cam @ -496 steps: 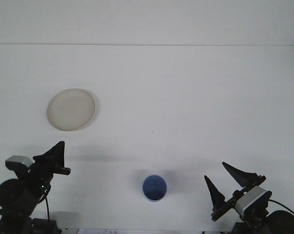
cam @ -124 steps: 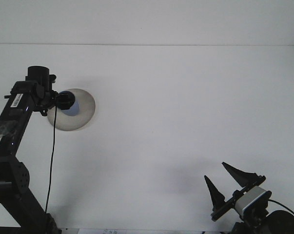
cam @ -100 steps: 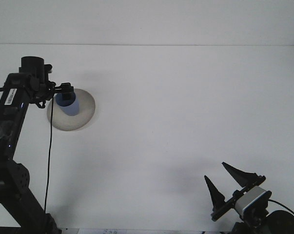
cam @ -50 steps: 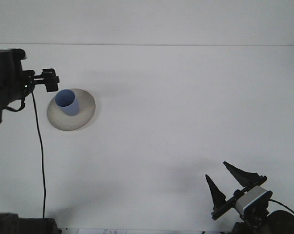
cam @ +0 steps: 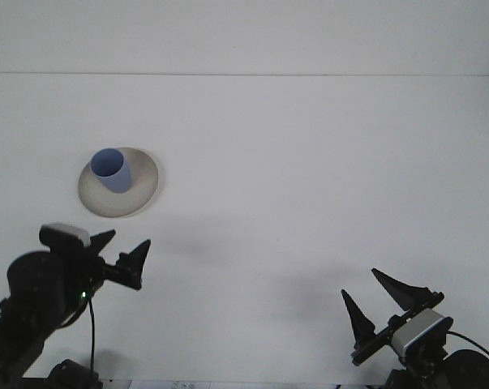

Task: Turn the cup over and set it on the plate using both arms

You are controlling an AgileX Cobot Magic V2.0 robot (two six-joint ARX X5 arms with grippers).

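While the blue cup [cam: 111,169] stands on the plate [cam: 139,197], left gripper [cam: 121,254] and right gripper [cam: 379,298] are spread, empty.

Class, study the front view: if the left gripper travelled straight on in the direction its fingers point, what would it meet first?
The left gripper points rightward, passing below the cream round plate holding the blue plastic cup. Its path looks free over the bare white table, though depth is uncertain.

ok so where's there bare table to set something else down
Most of the white table is bare: the whole middle and right, from the plate holding the blue cup across to the right edge. Near corners are tighter, with the left gripper and right gripper.
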